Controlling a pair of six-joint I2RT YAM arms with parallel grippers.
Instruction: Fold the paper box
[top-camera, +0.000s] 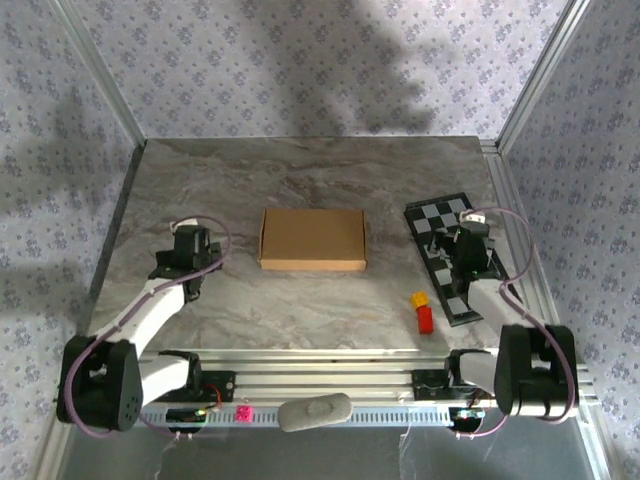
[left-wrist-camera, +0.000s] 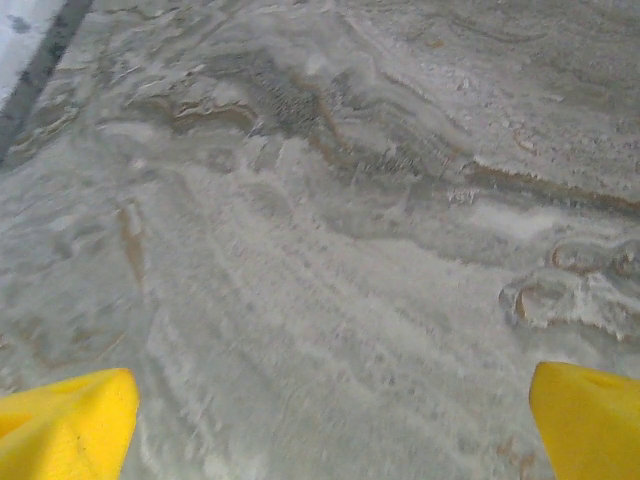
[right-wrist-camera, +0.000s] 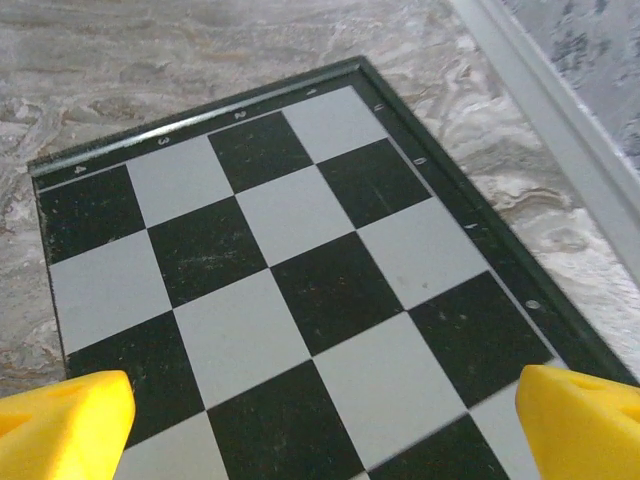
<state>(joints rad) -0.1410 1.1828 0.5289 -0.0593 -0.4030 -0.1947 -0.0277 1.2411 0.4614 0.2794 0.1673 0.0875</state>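
Jaws wide, both arms (top-camera: 160, 300) (top-camera: 485, 290) low.

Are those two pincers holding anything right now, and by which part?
Nothing is held. The left pincer and right pincer stand open, empty, apart from the paper box.

One paper box (top-camera: 312, 238), one checkered board (top-camera: 440, 216), apparently two small blocks (top-camera: 425, 320).

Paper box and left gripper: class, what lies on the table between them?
Nothing. In the top view, the stretch of table between the left gripper and the box is bare marbled surface.
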